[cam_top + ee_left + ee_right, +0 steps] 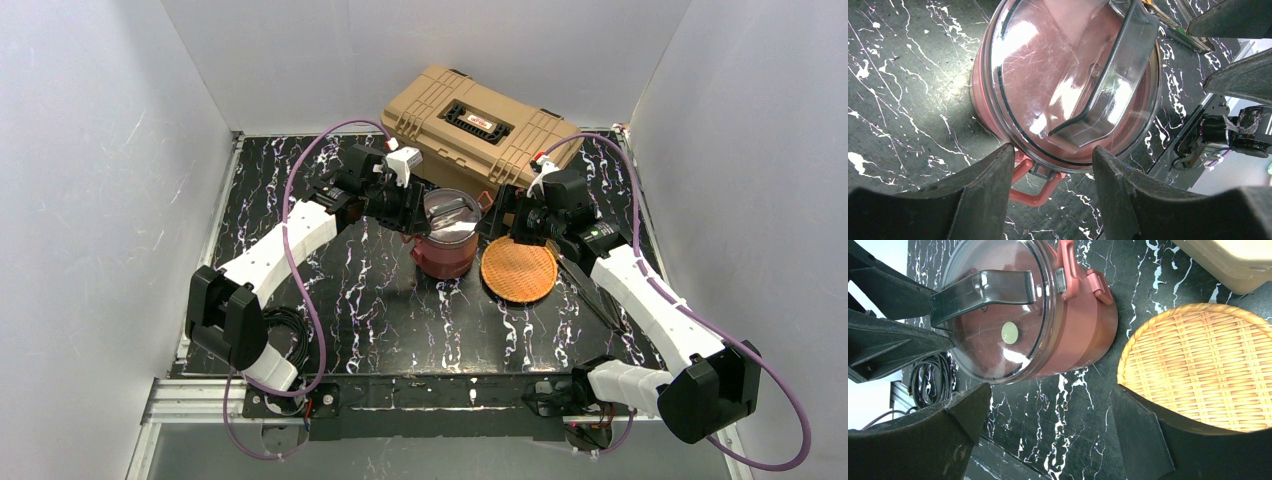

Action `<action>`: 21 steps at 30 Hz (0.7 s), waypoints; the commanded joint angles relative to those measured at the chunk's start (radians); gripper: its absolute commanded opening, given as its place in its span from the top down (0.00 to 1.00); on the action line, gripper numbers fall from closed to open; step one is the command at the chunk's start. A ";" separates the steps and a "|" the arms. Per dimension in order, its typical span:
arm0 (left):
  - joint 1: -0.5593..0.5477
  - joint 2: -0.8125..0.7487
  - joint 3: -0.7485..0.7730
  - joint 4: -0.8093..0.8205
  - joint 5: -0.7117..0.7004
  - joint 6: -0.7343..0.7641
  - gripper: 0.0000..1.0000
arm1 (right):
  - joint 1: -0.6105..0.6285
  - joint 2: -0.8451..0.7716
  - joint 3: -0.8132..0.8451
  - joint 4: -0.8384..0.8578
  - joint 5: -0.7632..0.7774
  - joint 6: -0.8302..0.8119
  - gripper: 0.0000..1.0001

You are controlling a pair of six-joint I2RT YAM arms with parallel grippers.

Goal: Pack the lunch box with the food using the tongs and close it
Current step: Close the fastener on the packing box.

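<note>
We counted one lunch box (445, 252), one woven plate (518, 272), one tan toolbox (470, 120) and two arms on the dark tabletop (380, 300).

The lunch box stood upright between the two sets of jaws, with the left jaws just beside it and the right jaws near its other side. It carried one clear cover (993, 355) with one dark handle (978, 287). Through the cover we saw one maroon lid with one pale dot (1009, 332). Whatever lay under that lid was hidden.

The left jaws stood partly apart, with one red clasp (1030, 192) and the cover's rim in the gap ahead of them. They gripped nothing that we could see, and we could not tell whether a tip touched the rim.

The right jaws gaped wide over bare tabletop, holding nothing. The lunch box lay ahead of them on one side and the plate on the other, the plate partly cut off by the picture's edge.

The toolbox lay beyond both sets of jaws. Behind the right jaws, alongside that arm, we saw a thin dark strip that we took for the tongs (595, 298). It was hard to make out against the dark tabletop.
</note>
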 commanded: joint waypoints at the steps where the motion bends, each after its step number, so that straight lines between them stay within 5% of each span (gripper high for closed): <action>1: -0.021 -0.015 -0.019 -0.106 0.004 -0.012 0.45 | 0.005 -0.015 0.005 0.011 0.011 0.006 0.02; 21: -0.042 -0.056 -0.037 -0.117 0.029 -0.031 0.45 | 0.005 0.003 0.010 0.014 0.006 0.000 0.02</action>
